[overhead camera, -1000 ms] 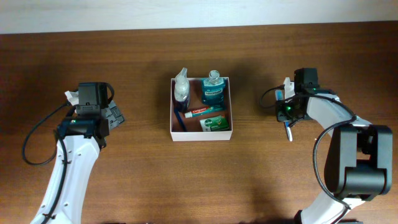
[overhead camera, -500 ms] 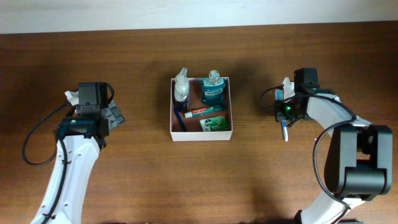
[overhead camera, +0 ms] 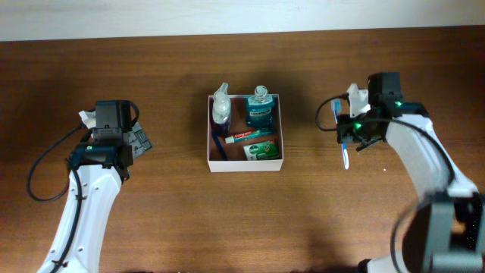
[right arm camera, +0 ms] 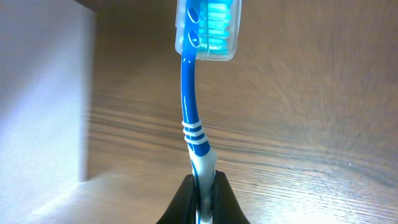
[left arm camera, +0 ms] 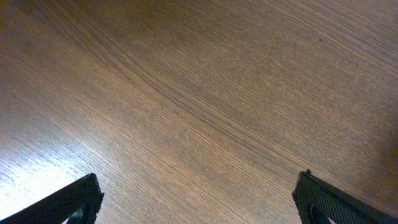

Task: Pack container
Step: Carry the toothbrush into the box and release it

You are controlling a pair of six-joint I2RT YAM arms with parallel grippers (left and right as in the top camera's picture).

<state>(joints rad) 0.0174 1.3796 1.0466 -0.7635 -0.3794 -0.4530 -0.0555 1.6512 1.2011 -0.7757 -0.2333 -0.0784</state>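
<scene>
The container (overhead camera: 275,161), a shallow square box with white walls and a reddish-brown inside, sits mid-table. It holds a clear spray bottle (overhead camera: 220,109), a teal mouthwash bottle (overhead camera: 259,111), a toothpaste tube (overhead camera: 248,136), a green packet (overhead camera: 262,151) and a blue-handled item at its left wall. My right gripper (right arm camera: 203,186) is shut on the handle of a blue and white toothbrush (right arm camera: 191,118), whose capped head points away from the jaws. From overhead the toothbrush (overhead camera: 345,155) hangs right of the container. My left gripper (left arm camera: 196,199) is open over bare wood, far left.
A white wall edge (right arm camera: 43,93) shows at the left of the right wrist view. A pale wall strip (overhead camera: 227,15) borders the table's back edge. Brown wood tabletop (overhead camera: 182,220) lies all around the container.
The right arm has swung and lifted the toothbrush, which now hangs slightly higher in the overhead view. The left arm has not moved.
</scene>
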